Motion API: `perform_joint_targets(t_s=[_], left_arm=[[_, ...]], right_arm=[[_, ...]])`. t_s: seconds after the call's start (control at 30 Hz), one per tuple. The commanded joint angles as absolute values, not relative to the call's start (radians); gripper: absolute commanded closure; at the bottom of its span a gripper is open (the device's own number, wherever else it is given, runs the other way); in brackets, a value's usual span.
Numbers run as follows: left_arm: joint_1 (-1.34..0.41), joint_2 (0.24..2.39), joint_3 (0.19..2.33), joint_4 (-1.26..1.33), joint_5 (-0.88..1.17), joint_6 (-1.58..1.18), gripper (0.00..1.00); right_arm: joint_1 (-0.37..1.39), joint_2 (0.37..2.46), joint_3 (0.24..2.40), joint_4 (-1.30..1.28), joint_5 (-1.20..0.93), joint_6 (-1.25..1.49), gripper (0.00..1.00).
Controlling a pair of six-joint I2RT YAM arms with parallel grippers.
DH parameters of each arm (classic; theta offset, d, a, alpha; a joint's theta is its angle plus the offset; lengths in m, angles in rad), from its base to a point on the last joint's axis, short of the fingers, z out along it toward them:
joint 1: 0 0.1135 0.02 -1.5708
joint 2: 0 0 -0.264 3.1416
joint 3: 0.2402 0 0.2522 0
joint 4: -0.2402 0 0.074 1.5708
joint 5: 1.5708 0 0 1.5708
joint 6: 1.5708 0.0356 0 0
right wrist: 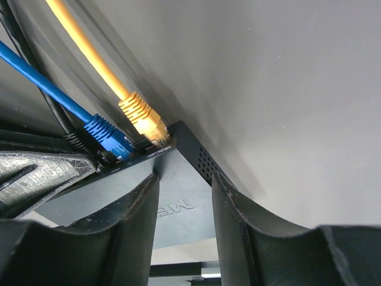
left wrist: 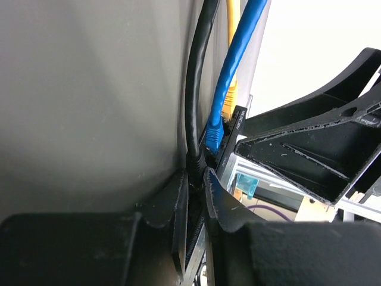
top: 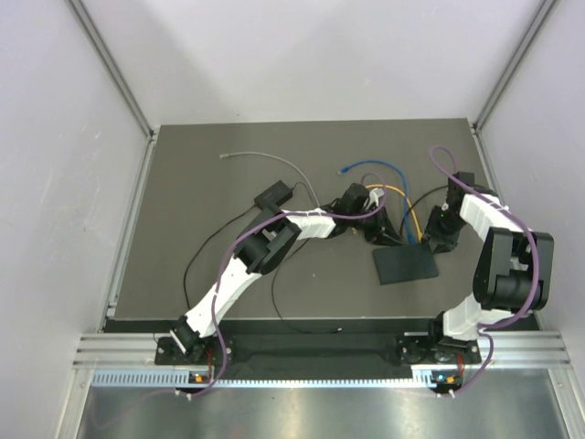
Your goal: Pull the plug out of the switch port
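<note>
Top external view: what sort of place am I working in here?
Likely an enclosed lab test cell: plain pale walls, aluminium framing, a dark table, and a black network switch with blue cable, yellow cable and black cable plugged in.

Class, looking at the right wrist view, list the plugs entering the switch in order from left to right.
black plug → blue plug → yellow plug
</note>
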State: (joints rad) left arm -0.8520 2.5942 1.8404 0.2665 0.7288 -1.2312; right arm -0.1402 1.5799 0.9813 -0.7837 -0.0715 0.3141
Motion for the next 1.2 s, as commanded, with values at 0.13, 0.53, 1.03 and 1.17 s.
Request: perform_joint_targets(t_s=[0.13,0.53,1.03,1.17], left_arm=[[-0.87,2.568,1.677,0.346,0.592,-1.428,1.0],[-0.85,2.482,1.536,0.508,0.459,-1.565,1.0],[-0.856,2.41,1.532,0.351,0.354,-1.387,1.0],[-0.851,2.41,1.543,0.356,0.362,-1.4,1.0]], right_arm=[[-0.078,1.58,0.974,-0.773,-0.061,0.316,0.6],[-0.008,1.495,1.108,-0.802,0.069,0.466,0.53],[0.14,1.647,1.152,-0.859,0.146,0.716,0.55],[0.143,1.675,1.147,-0.857,0.166,0.732,0.55]])
